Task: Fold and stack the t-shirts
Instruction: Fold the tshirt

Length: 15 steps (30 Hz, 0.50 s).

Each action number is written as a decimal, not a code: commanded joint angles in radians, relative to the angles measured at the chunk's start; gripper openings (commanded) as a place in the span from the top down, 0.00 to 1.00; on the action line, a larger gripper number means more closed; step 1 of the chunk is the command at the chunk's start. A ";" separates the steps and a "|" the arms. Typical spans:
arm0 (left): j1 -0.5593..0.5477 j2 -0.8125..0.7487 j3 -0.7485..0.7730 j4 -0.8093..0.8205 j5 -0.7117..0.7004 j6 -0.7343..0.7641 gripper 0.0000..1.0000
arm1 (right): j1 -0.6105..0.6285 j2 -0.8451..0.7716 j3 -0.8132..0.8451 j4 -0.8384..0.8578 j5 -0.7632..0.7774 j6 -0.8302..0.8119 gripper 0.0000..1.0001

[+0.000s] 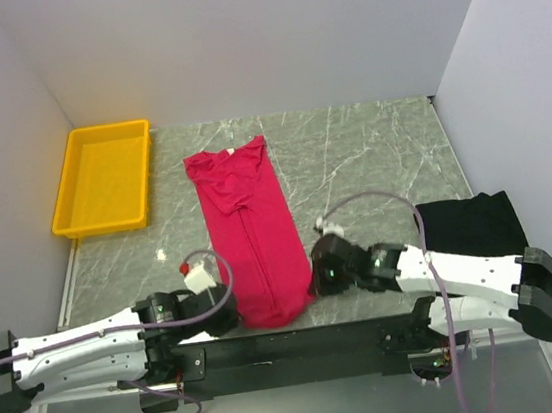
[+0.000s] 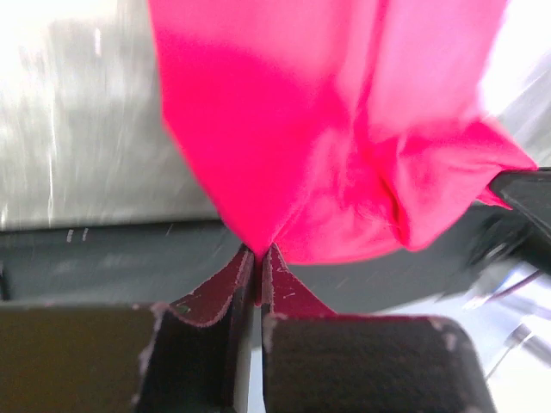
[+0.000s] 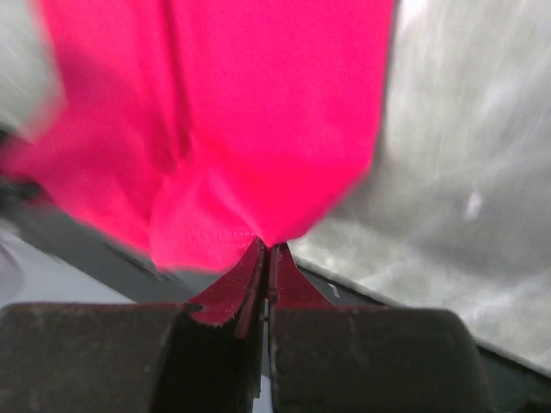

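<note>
Left gripper [image 2: 258,251] of mine is pinched tight on the near hem of the crimson-pink t-shirt [image 1: 249,235]; my right gripper [image 3: 265,245] nips that hem's other corner; the shirt lies lengthwise, folded narrow; black t-shirt [image 1: 470,225] well right of it, partly under my right arm; one yellow tray [image 1: 105,227] off to its left; two shirts total.

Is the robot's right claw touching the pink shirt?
Touching. The right wrist view shows the right gripper pinched shut on the edge of the pink shirt, with the cloth caught between its fingertips.
</note>
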 commanded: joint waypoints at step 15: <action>0.822 0.438 0.265 0.488 0.175 0.600 0.99 | -0.474 0.594 0.676 0.074 -0.126 -0.272 1.00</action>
